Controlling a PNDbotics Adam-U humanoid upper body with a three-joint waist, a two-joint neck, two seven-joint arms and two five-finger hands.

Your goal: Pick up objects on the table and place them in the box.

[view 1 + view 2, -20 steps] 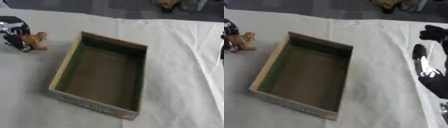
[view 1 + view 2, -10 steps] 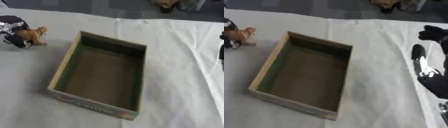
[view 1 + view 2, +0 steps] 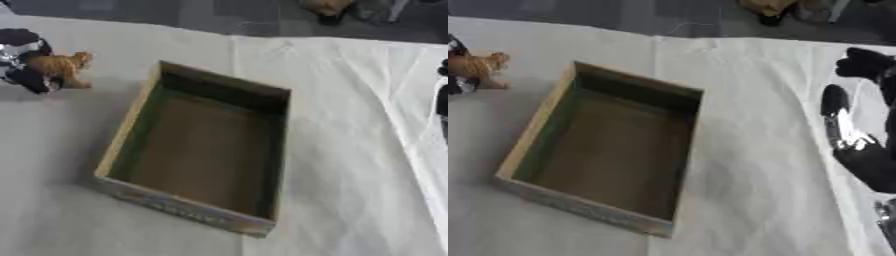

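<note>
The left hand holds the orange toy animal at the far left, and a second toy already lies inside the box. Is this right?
Not quite. The left hand does hold the orange toy animal at the far left, but the left eye view shows the box with nothing inside it.

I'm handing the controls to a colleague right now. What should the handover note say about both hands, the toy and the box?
Left hand: at the table's far left, fingers curled round a small orange-brown toy animal, left of the box.
Right hand: idle at the right edge, fingers relaxed, holding nothing.
Box: open, middle of the white-covered table, nothing inside it.
Done: the toy is in the hand's grasp.
Left: carry the toy over the box's left wall and release it inside. No other loose objects show on the table.
</note>
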